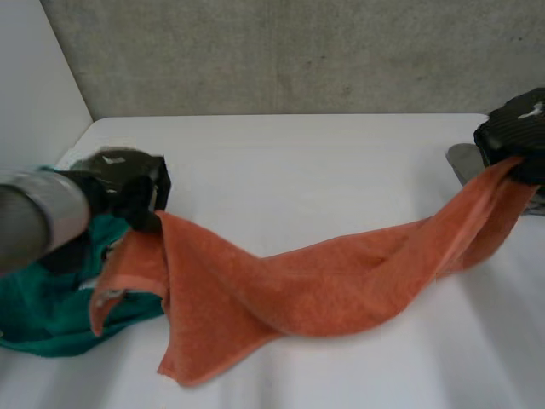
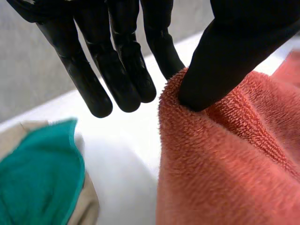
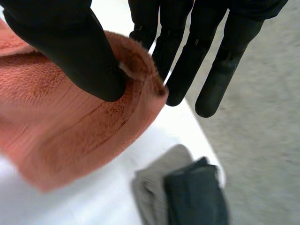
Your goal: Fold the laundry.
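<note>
An orange towel (image 1: 306, 290) stretches across the white table (image 1: 281, 162), lifted at both ends and sagging in the middle. My left hand (image 1: 136, 192) pinches its left end between thumb (image 2: 225, 56) and fingers (image 2: 117, 70); the towel (image 2: 220, 159) hangs down from that pinch. At the far right, my right hand (image 1: 515, 136) pinches the towel's other end. There the thumb (image 3: 70, 51) presses the towel's corner (image 3: 136, 70) against the fingers (image 3: 197, 61).
A green cloth (image 1: 51, 298) lies in a heap at the table's left edge, under my left arm, with a beige cloth (image 2: 89, 206) beneath it. Grey and dark folded cloths (image 3: 187, 192) sit near the table's right edge, below my right hand. A concrete wall (image 1: 298, 51) stands behind.
</note>
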You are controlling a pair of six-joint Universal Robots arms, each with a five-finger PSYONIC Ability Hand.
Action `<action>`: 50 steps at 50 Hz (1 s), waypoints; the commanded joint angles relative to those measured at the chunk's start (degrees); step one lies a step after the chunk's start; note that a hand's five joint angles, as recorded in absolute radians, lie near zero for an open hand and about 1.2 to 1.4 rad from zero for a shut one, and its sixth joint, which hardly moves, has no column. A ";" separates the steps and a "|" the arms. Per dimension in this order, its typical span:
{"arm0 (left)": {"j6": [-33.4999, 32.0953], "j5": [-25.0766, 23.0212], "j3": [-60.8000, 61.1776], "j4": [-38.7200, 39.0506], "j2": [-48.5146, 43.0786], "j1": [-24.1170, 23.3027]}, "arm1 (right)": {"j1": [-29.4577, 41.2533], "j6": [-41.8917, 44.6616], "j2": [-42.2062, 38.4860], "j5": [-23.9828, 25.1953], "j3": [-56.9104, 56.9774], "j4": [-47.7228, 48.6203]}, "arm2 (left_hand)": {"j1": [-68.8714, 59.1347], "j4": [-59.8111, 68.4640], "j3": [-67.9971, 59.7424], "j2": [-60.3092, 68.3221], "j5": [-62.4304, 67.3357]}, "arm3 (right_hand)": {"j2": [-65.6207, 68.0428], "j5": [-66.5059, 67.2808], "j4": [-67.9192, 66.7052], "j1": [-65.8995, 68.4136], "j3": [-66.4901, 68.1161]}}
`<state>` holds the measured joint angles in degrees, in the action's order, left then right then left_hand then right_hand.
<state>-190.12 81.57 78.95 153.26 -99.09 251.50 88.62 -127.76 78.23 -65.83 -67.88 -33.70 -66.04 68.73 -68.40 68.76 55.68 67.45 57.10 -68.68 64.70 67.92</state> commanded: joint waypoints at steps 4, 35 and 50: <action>-7.37 9.67 -19.25 24.78 -31.66 -1.01 | 9.11 -14.09 -16.96 -10.54 1.26 23.93 | -13.96 11.27 -11.60 11.24 14.32 | 12.55 12.90 -11.32 15.30 12.08; -6.67 0.61 21.07 20.67 -1.46 -11.03 | 9.91 -13.84 -11.96 -11.52 -16.58 34.41 | 56.04 -58.73 58.40 -58.76 -55.68 | 12.55 12.90 -11.32 15.30 12.08; -15.63 13.97 22.21 34.64 -15.61 -9.89 | 7.54 -11.73 -9.23 -9.05 -22.47 34.76 | 56.04 -58.73 58.40 -58.76 -55.68 | 12.55 12.90 -11.32 15.30 12.08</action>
<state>-201.49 93.93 101.44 182.68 -111.45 240.98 96.89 -140.02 68.74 -75.45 -89.31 1.00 -10.59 11.48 -12.01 11.83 2.66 67.45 57.31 -68.69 64.70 68.17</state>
